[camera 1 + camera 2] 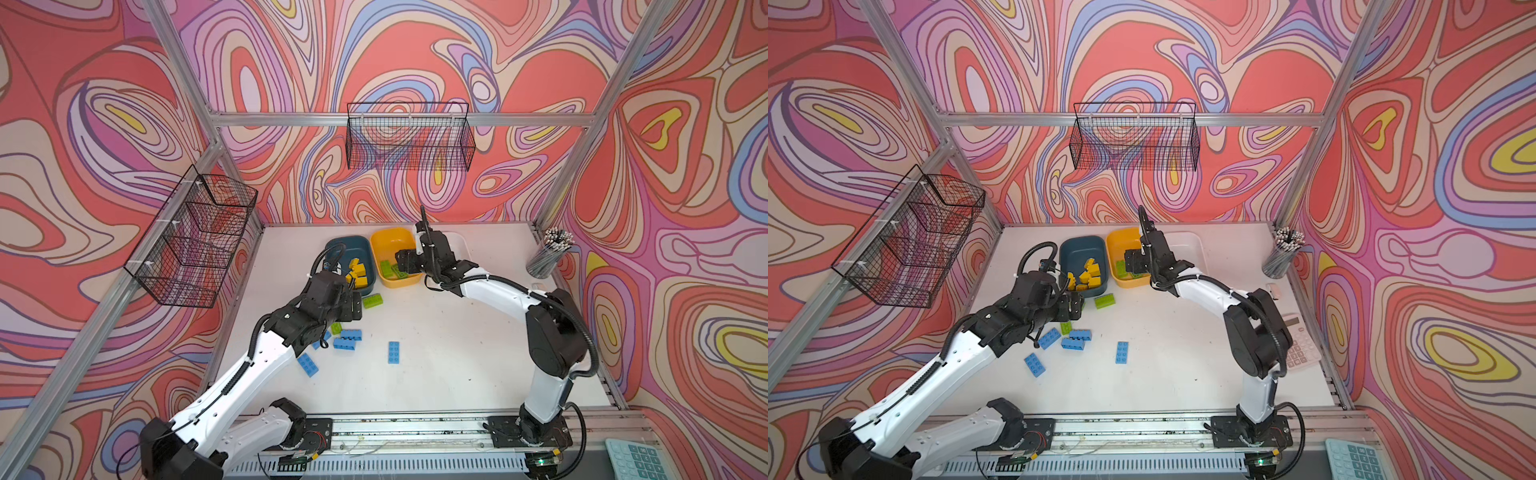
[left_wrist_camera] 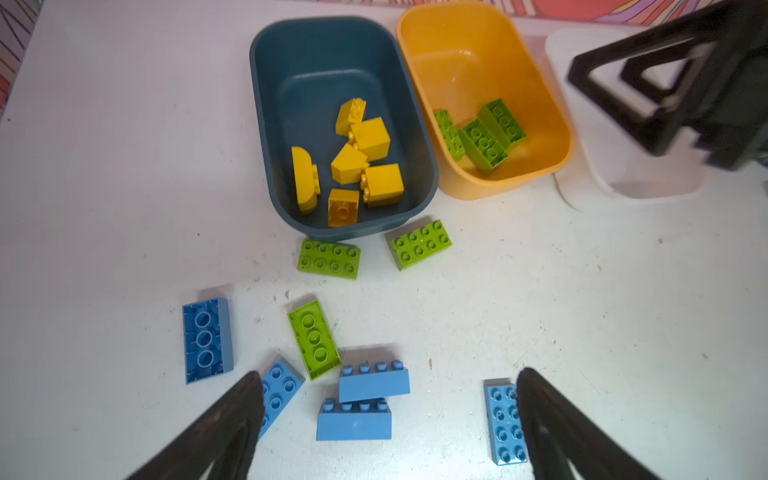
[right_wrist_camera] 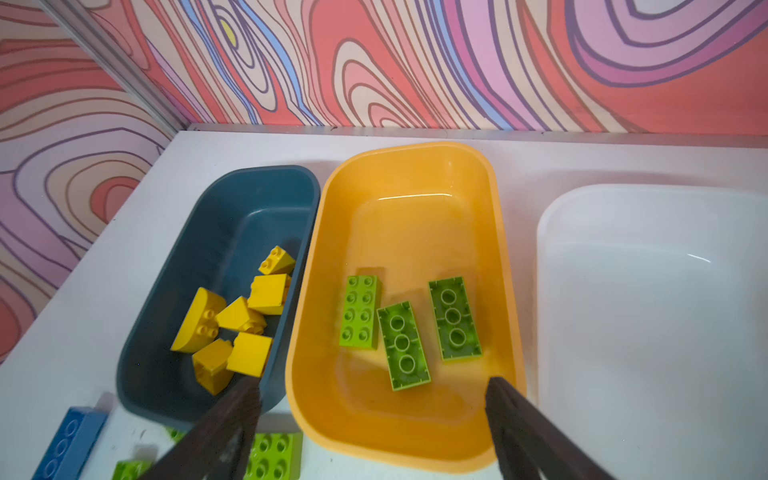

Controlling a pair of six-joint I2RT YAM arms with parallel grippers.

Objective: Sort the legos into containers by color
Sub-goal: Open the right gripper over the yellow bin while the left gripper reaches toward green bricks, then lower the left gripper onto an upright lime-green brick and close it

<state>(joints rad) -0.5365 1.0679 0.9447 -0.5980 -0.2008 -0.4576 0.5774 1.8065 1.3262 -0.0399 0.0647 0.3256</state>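
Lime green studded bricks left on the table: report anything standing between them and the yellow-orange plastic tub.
Nothing lies on the bare white table between the nearest lime green brick and the yellow-orange plastic tub. Above that tub, though, the open right gripper hangs, so a drop there might meet it.

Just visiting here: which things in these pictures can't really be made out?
- White tub: the right arm covers part of it in both top views; the right wrist view cuts it off at its edge.
- Green bricks in the yellow-orange tub: partly under that arm in both top views.
- One lime brick: mostly under the left arm in both top views.
- Pen cup: contents too small.
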